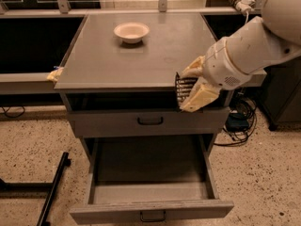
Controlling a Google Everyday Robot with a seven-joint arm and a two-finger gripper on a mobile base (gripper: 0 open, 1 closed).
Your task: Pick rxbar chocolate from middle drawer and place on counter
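- the pincer hangs at the front right corner of the counter, level with its front edge; it is closed on the bar, one cream finger above it and the other below
- the bar is dark with pale lines of print; it stands nearly on end between the fingers, its top at the counter's edge and its lower end in front of the dark gap under the top; whether it touches the edge, I cannot tell
- the white arm reaches in from the upper right, above the counter's right side
- the middle drawer is pulled well out at the bottom; its grey tray shows bare metal; it lies well below the pincer
- the upper drawer is shut, its black handle in the middle of the front
- a cream bowl sits upright toward the back of the counter, well apart from the pincer
- a small yellowish thing sticks out at the counter's left front corner; too blurred to name
- dark cables lie on the speckled floor to the right of the cabinet; a black bar lies on the floor to the left
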